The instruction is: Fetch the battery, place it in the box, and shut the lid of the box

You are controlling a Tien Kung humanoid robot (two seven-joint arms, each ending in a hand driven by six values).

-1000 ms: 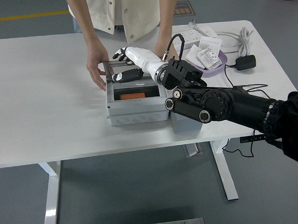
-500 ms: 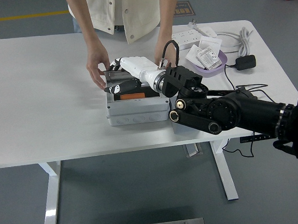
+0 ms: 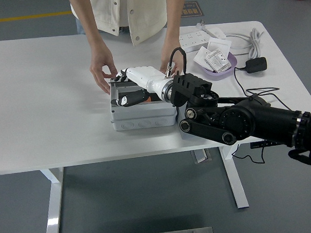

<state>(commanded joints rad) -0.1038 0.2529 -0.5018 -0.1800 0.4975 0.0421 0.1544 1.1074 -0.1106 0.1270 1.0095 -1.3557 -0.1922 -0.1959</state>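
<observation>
Your right hand (image 3: 134,86) reaches over the open grey box (image 3: 143,113) with fingers apart at its opening, holding nothing, while the orange battery (image 3: 153,99) sits inside and a person's hands (image 3: 102,71) steady the box on the counter (image 3: 50,101).

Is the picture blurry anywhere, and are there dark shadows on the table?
Head view: sharp throughout, no blur on the right hand over the box; the white table is evenly lit, with only faint soft shadows under the arm and beside the person's hand; no strong glare.

High head view over table (image 3: 49,75)
</observation>
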